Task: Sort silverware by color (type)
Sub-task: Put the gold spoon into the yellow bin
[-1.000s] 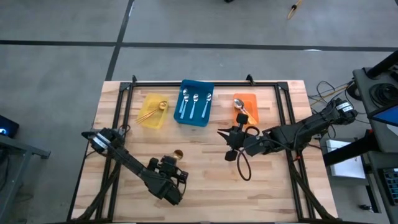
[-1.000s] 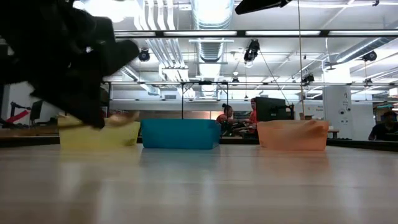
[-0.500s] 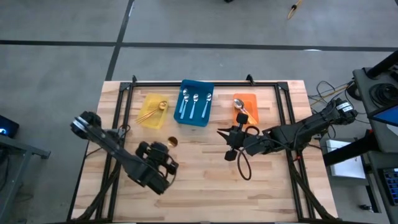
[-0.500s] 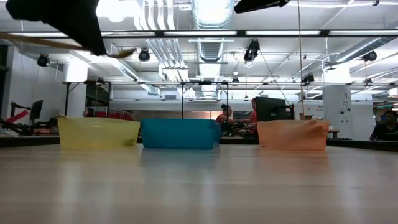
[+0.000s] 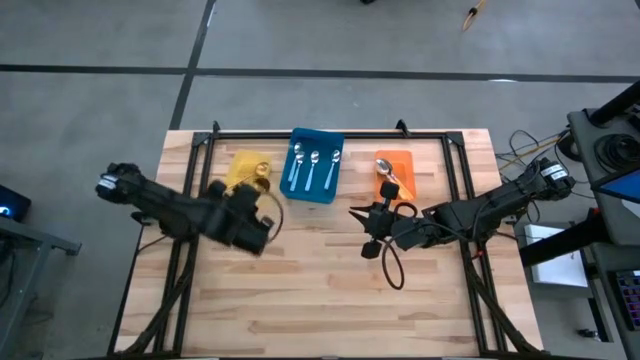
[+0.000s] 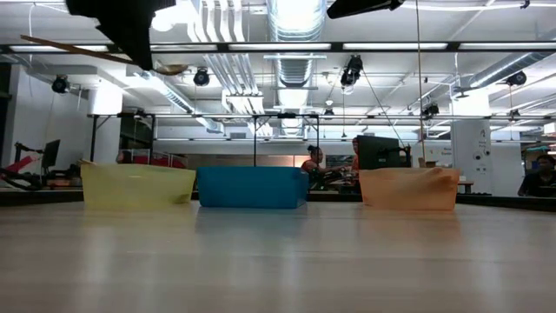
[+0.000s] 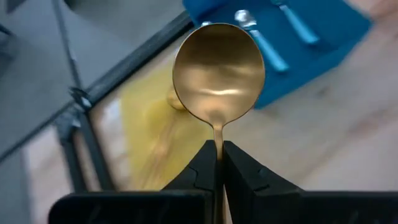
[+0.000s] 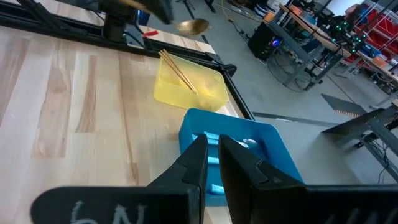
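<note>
My left gripper (image 5: 250, 205) hangs high over the table's left part, beside the yellow bin (image 5: 240, 180), shut on a gold spoon (image 7: 217, 71). The low view shows that spoon (image 6: 165, 68) up in the air, far above the bins. A gold spoon lies in the yellow bin (image 8: 186, 84). Four blue-handled spoons (image 5: 310, 168) lie in the blue bin (image 5: 325, 140). A spoon with an orange handle (image 5: 388, 176) lies in the orange bin (image 5: 405, 165). My right gripper (image 8: 212, 163) waits above the table's middle right, shut on nothing. My left gripper pinches the gold spoon's thin handle just behind the bowl (image 7: 217, 135) between its two fingertips. The bowl sticks out ahead of the fingers, its hollow toward the wrist camera. The spoon is lifted clear and nearly level, and its long handle (image 6: 61, 45) runs out behind the gripper.
The three bins stand in a row along the table's far edge, inside a black frame rail (image 5: 330, 133). A black cable loop (image 5: 392, 268) hangs below my right arm. Bare wood lies across the near half of the table (image 5: 330, 310).
My left gripper has risen and gone from the near middle of the table toward the far left, up to the yellow bin. It has rolled at the wrist as it went. It stays shut on the gold spoon, which has travelled with it, clear of the table.
</note>
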`<act>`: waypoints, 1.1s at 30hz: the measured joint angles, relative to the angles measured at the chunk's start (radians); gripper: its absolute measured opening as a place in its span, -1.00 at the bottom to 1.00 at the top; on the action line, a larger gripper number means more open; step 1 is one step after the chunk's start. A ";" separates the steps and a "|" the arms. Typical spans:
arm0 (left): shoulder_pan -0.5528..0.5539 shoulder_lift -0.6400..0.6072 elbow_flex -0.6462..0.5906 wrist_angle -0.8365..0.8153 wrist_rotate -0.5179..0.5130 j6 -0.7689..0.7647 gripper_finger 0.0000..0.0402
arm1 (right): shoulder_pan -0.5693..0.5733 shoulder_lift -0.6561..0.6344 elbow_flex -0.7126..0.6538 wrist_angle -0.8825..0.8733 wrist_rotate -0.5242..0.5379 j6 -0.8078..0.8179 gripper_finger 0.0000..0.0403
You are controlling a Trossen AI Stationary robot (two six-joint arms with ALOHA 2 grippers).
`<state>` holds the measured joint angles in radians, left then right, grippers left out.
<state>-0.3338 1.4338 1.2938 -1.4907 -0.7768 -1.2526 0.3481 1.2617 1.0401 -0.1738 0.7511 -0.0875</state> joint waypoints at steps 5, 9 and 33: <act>0.212 -0.039 0.000 0.019 0.021 0.308 -1.00 | -0.002 0.000 0.000 0.000 -0.003 0.004 -0.85; 0.384 -0.064 0.000 0.042 0.089 0.592 -1.00 | -0.002 0.000 0.000 0.000 -0.005 0.010 -0.85; 1.072 0.055 0.000 0.332 0.461 1.419 -1.00 | -0.002 0.000 -0.031 -0.035 -0.079 0.101 -0.85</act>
<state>0.7383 1.4888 1.2934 -1.1584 -0.3162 0.1664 0.3462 1.2621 1.0088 -0.2085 0.6722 0.0130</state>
